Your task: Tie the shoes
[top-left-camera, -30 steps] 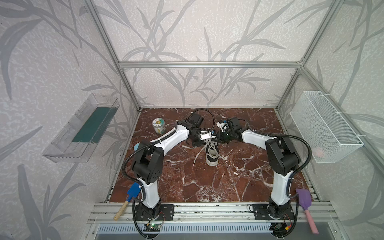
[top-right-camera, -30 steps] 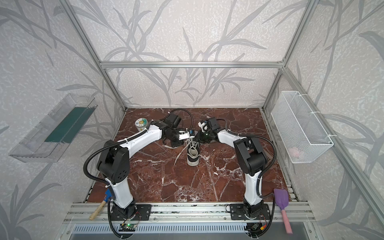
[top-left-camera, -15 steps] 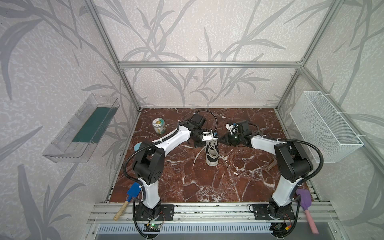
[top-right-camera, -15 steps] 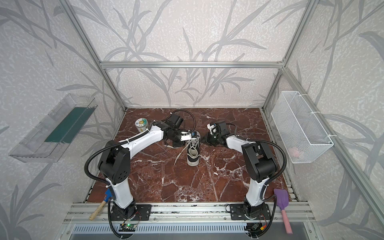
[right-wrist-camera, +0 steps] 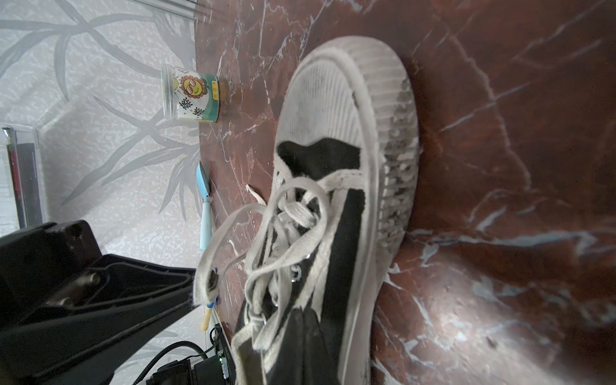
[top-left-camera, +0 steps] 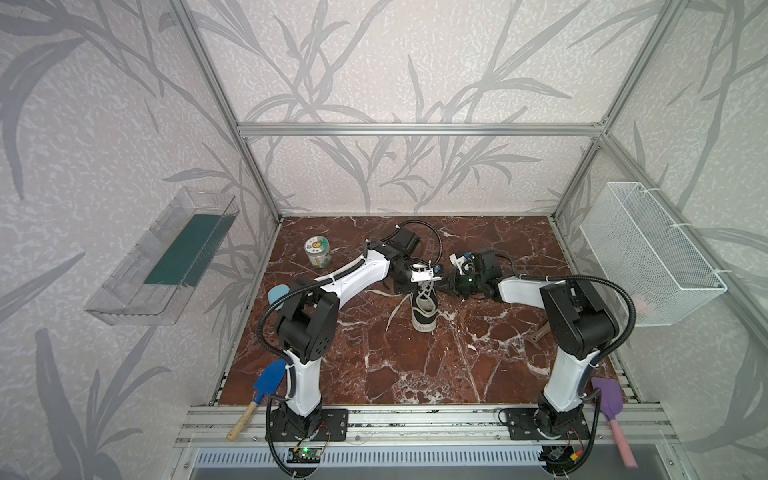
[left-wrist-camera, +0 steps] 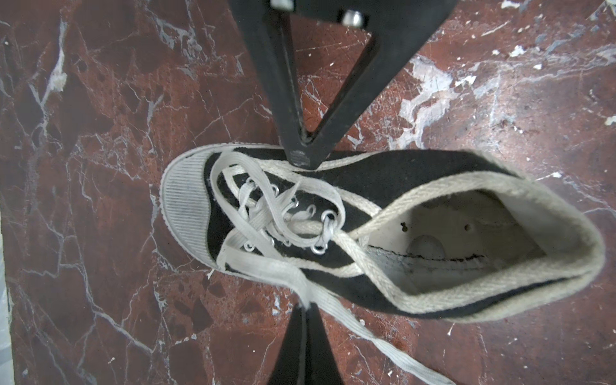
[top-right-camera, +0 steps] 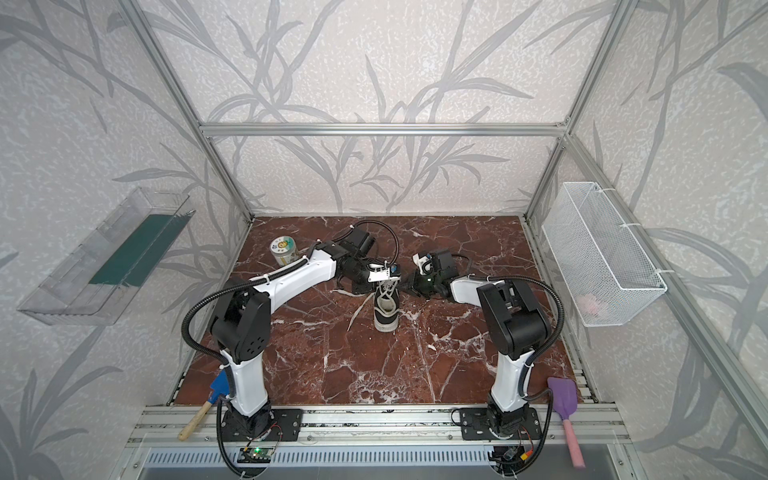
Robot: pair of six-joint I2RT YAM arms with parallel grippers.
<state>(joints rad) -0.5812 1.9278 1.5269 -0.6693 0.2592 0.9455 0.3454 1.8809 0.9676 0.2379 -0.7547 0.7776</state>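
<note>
The shoe (top-left-camera: 424,309) (top-right-camera: 385,309), black canvas with a white sole and toe cap, stands mid-floor with its toe toward the back. Its white laces (left-wrist-camera: 266,216) lie in loose crossings over the eyelets. My left gripper (left-wrist-camera: 305,308) (top-left-camera: 417,286) is shut on a lace strand at one side of the shoe; in the right wrist view that lace (right-wrist-camera: 203,283) loops round its tip. My right gripper (right-wrist-camera: 300,316) (top-left-camera: 448,286) is shut on a lace at the opposite side, its tip (left-wrist-camera: 301,156) pressing the strand against the canvas. One loose lace end (top-left-camera: 395,313) trails on the floor.
A printed can (top-left-camera: 318,252) stands at the back left and a light blue disc (top-left-camera: 277,294) at the left edge. A blue trowel (top-left-camera: 268,380) and a purple spatula (top-left-camera: 609,401) lie at the front corners. A wire basket (top-left-camera: 648,253) and a clear shelf (top-left-camera: 162,257) hang on the side walls.
The right gripper closed fully on the lace while its arm swung outward to the right and lower. The left arm shifted slightly and stayed shut on its lace.
</note>
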